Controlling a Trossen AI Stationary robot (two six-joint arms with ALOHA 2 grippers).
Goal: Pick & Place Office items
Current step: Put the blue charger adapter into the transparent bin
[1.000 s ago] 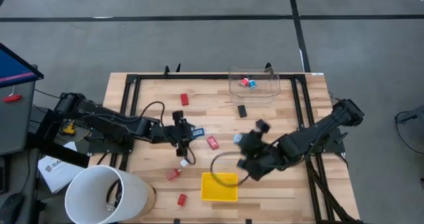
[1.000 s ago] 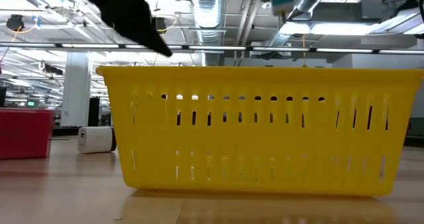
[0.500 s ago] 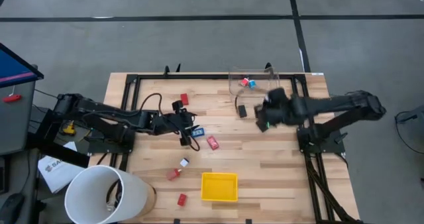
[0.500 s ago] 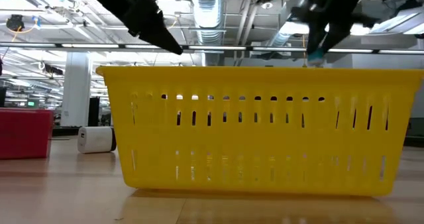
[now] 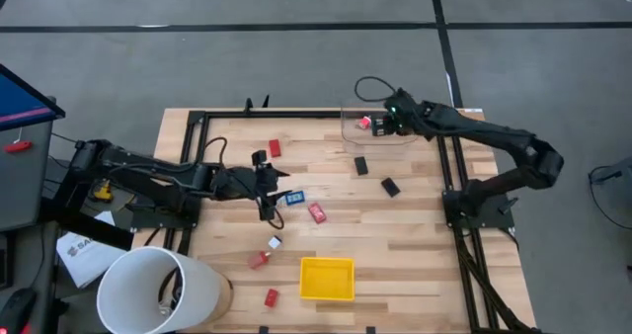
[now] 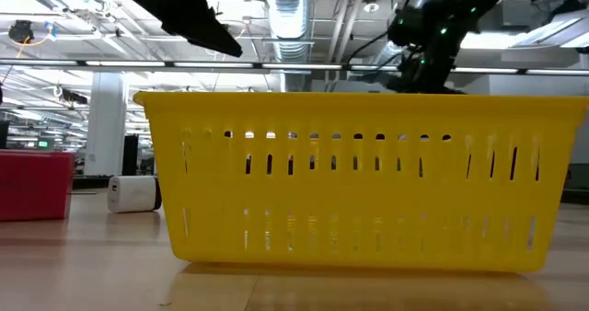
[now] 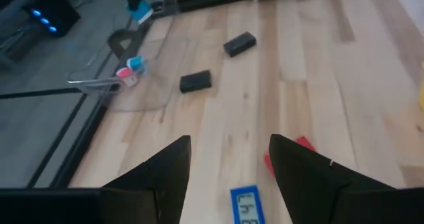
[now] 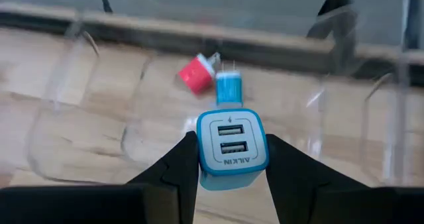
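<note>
My right gripper (image 5: 383,125) hangs over the clear plastic box (image 5: 380,128) at the table's far edge, shut on a blue-and-white charger block (image 8: 232,148). A red piece (image 8: 195,73) and a blue piece (image 8: 229,88) lie on the box's floor. My left gripper (image 7: 228,164) stands open above the table's middle left, just short of a blue-and-white piece (image 7: 246,207) and a red piece (image 5: 317,212). Other small office items, among them a black one (image 5: 361,164) and a red one (image 5: 275,148), lie flat on the wood. My right gripper pinches the charger block by two opposite sides (image 8: 202,151) between its two fingers. The face with the two ports looks back at the wrist. The fingers slant down from the table's right. The block hangs clear above the box's floor.
The yellow tray (image 5: 327,278) stands near the front edge and fills the low view (image 6: 359,173). A white bucket (image 5: 158,290) sits at the front left corner. A black frame (image 5: 316,115) runs along the table's far edge. Further pieces (image 5: 271,296) lie near the tray.
My right gripper has swung from beside the yellow tray toward the far edge, rolling as it went, and now hangs over the clear box with the charger block still between its fingers. My left gripper has risen a little and drawn back slightly.
</note>
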